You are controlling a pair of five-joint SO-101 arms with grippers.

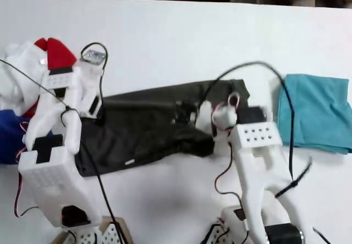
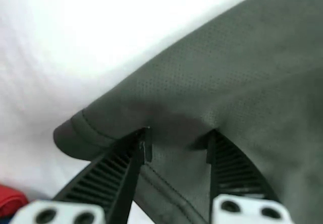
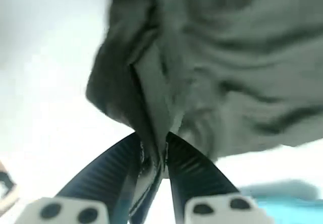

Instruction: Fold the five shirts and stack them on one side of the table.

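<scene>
A dark green shirt (image 1: 143, 131) lies crumpled across the middle of the table. My left gripper (image 1: 93, 109) is at the shirt's left edge; in the left wrist view it (image 2: 177, 143) stands open, its fingers straddling the hemmed corner of the shirt (image 2: 242, 72). My right gripper (image 1: 192, 115) is at the shirt's middle right. In the right wrist view it (image 3: 159, 151) is shut on a raised fold of the shirt (image 3: 242, 72), which hangs bunched from the fingers. A folded teal shirt (image 1: 316, 112) lies at the right side.
A heap of unfolded shirts sits at the left edge: white (image 1: 16, 71), red (image 1: 55, 51) and blue (image 1: 8, 134). Black cables loop over the shirt and table. Bare white table (image 1: 181, 40) stretches behind the arms.
</scene>
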